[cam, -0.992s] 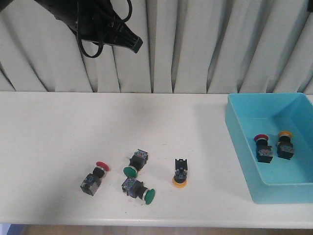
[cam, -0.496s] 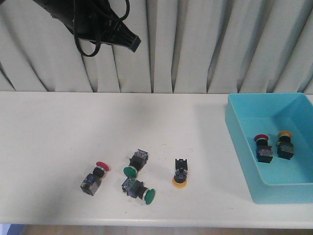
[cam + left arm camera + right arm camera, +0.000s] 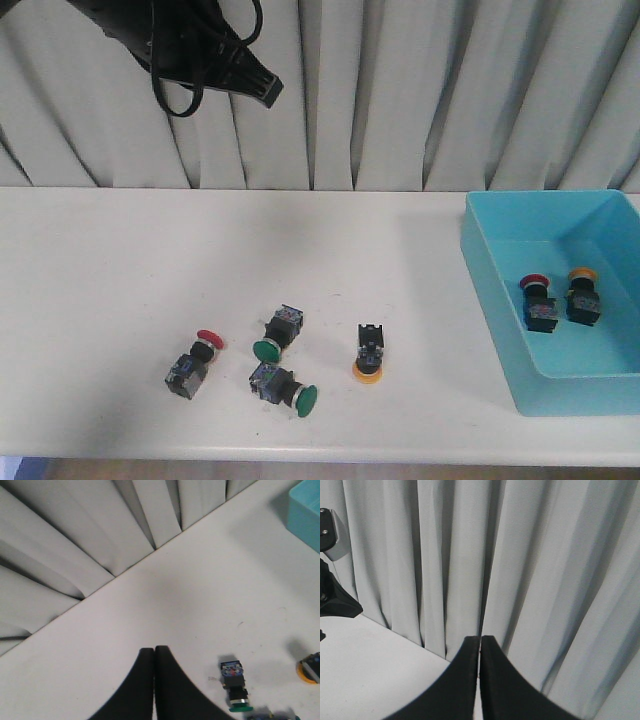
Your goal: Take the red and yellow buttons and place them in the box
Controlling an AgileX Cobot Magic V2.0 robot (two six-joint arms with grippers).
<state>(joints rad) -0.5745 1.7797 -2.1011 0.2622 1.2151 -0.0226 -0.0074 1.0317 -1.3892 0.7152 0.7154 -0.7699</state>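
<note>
Red button [image 3: 197, 357] and yellow button [image 3: 368, 352] lie on the white table [image 3: 120, 260], w/ 2 green-capped switches between them: 1 green switch [image 3: 276, 333] just behind the other green switch [image 3: 284, 388]. Yellow one rests cap toward the table's front edge, body pointing back. Turquoise box [image 3: 500, 290] sits at the table's right side and already holds 1 red-capped button [image 3: 540, 302] and 1 yellow-capped button [image 3: 582, 296], side by side, near but apart. Left gripper [image 3: 154, 652] hangs high over the table's back-left area, fingers pressed together, holding nothing. Right gripper [image 3: 480, 641] faces the pleated curtain [image 3: 520, 555], fingers also closed, empty.
</note>
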